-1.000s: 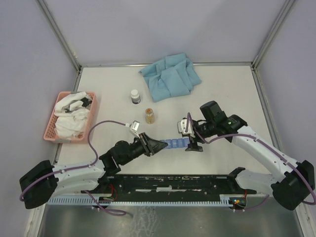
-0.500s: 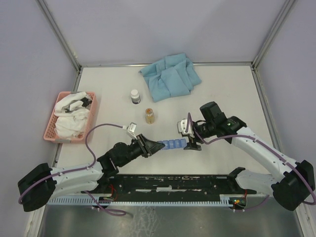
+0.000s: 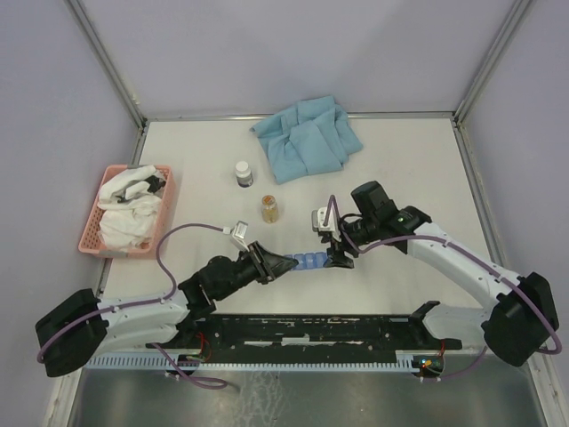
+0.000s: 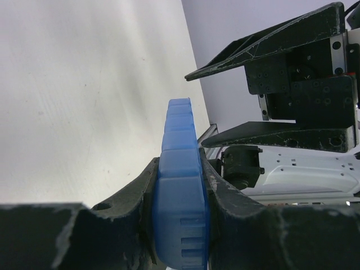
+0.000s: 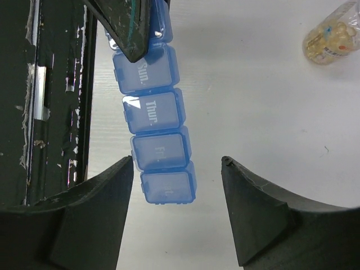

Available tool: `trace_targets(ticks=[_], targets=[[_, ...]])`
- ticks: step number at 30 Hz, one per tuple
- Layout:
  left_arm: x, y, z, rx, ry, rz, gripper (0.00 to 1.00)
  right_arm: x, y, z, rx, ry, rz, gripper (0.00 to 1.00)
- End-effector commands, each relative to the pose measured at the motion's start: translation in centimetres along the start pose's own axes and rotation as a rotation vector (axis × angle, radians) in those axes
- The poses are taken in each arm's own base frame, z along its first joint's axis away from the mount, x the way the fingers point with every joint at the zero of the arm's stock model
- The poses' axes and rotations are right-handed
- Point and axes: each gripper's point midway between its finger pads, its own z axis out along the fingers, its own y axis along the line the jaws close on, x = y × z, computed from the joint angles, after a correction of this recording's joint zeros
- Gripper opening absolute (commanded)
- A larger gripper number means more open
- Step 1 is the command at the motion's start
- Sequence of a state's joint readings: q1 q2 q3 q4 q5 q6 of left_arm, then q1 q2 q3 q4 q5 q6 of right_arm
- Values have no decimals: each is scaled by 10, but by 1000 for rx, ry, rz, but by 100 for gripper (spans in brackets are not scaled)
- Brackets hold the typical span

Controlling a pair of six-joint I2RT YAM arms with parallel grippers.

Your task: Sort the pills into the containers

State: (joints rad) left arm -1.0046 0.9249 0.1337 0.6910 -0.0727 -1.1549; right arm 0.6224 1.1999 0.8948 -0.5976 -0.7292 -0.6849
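Note:
The bright-blue pill-organiser strip [image 3: 313, 260] is held level well above the table, its lids closed and marked with days [image 5: 157, 140]. My left gripper [image 3: 284, 262] is shut on its left end; in the left wrist view the strip [image 4: 180, 202] is pinched between both fingers [image 4: 179, 169]. My right gripper [image 3: 336, 254] is open at the strip's right end. In the right wrist view the last compartment [image 5: 167, 187] sits between the open jaws [image 5: 177, 163], close to the left finger. A clear bottle of yellow pills [image 3: 270, 208] stands behind the strip and shows in the right wrist view [image 5: 329, 36].
A small white-capped dark bottle [image 3: 244, 173] stands behind the pill bottle. A crumpled blue cloth [image 3: 307, 138] lies at the back. A pink slatted basket [image 3: 93, 233] with white cloth sits at the left. The black base rail [image 3: 311, 331] runs along the near edge.
My right gripper has moved left, so its open jaws now straddle the strip's right end. The left gripper keeps hold of the strip and has barely shifted.

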Motion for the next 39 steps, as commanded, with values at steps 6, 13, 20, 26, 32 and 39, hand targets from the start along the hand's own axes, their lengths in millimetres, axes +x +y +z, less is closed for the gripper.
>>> trace_targets(ticks=[6, 13, 20, 26, 32, 39], targets=[[-4, 10, 12, -16, -16, 8, 3, 13, -16, 11, 37, 73, 38, 70], [-3, 35, 14, -95, -12, 31, 3, 36, -25, 22, 44, 165, 72, 45], [-3, 67, 15, -200, -13, 14, 3, 31, -14, 43, -7, 161, 79, 11], [0, 83, 16, -249, -9, -7, 3, 40, -20, 60, 6, 207, 224, 1], [0, 86, 15, -249, -14, -14, 3, 48, -21, 75, 0, 238, 316, 1], [1, 85, 13, -239, -14, -18, 3, 39, -18, 77, -18, 202, 330, 1]])
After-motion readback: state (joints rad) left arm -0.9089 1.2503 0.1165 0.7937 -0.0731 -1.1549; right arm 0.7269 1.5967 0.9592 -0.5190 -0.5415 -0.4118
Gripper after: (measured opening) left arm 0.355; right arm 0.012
